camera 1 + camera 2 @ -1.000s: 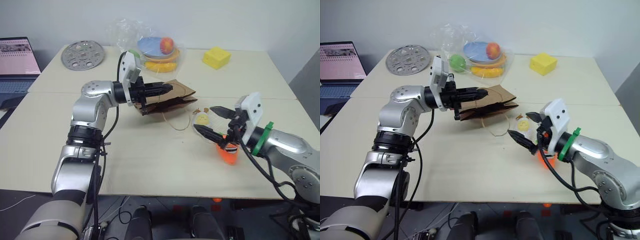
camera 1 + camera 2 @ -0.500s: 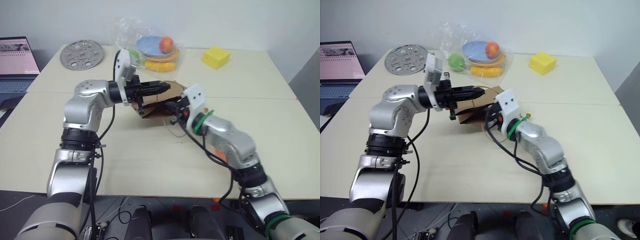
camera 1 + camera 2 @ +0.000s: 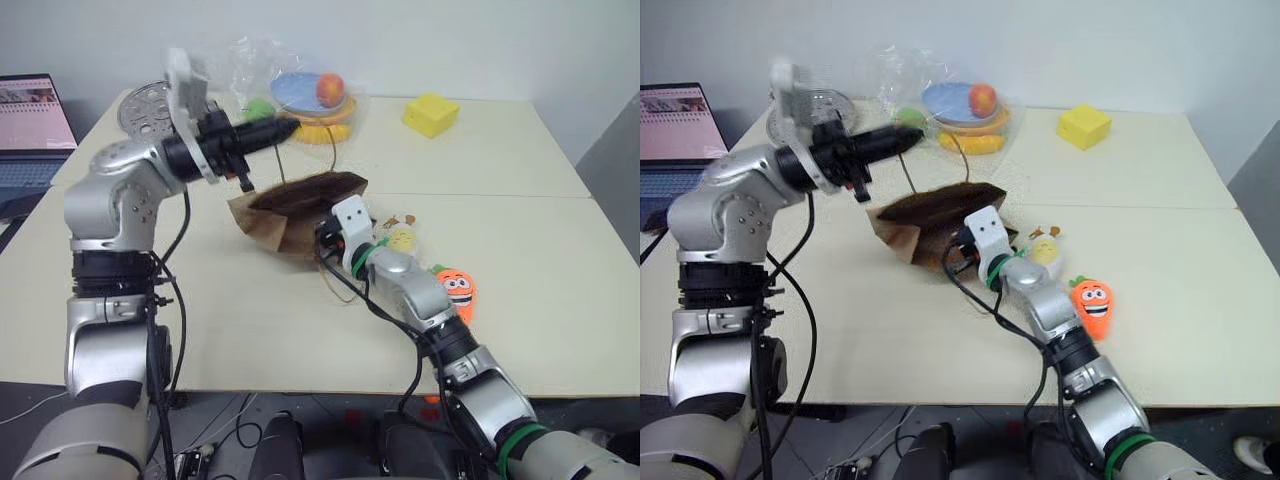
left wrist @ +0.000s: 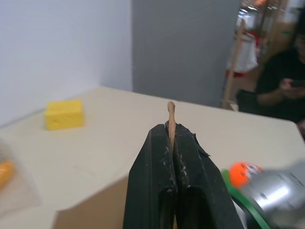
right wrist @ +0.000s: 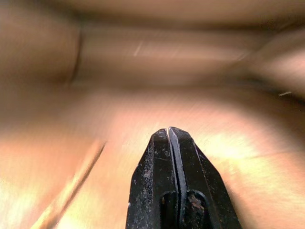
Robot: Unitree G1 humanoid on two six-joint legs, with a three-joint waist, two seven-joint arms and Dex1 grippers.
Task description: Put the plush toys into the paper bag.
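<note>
Brown kraft paper, thin and easily creased, makes up the paper bag (image 3: 930,215) lying on its side on the pale counter (image 3: 840,320) with its dark mouth gaping upward. It looks light and floppy, the sort of thing that collapses unless someone holds it open. The left hand (image 3: 268,128) is doing that: its black fingers (image 4: 164,157) are pinched tight on a thin tan cord handle (image 4: 170,114), lifting that side of the bag. The cord seems the sensible place to grip, since the paper itself would tear or slide.

The right hand (image 5: 170,138) is pushed into the bag's mouth, fingers pressed together with nothing between them, brown paper all around.

Both plush toys lie on the counter outside the bag, just beside the right forearm: the small white-and-pale-yellow rounded plush (image 3: 1044,250) close to the bag's mouth, and the orange carrot plush with a grinning face (image 3: 1092,306) a little further out. They look soft, light and squashy, not fragile; a pinch around the middle of either body should hold, though the fabric may give.
</note>
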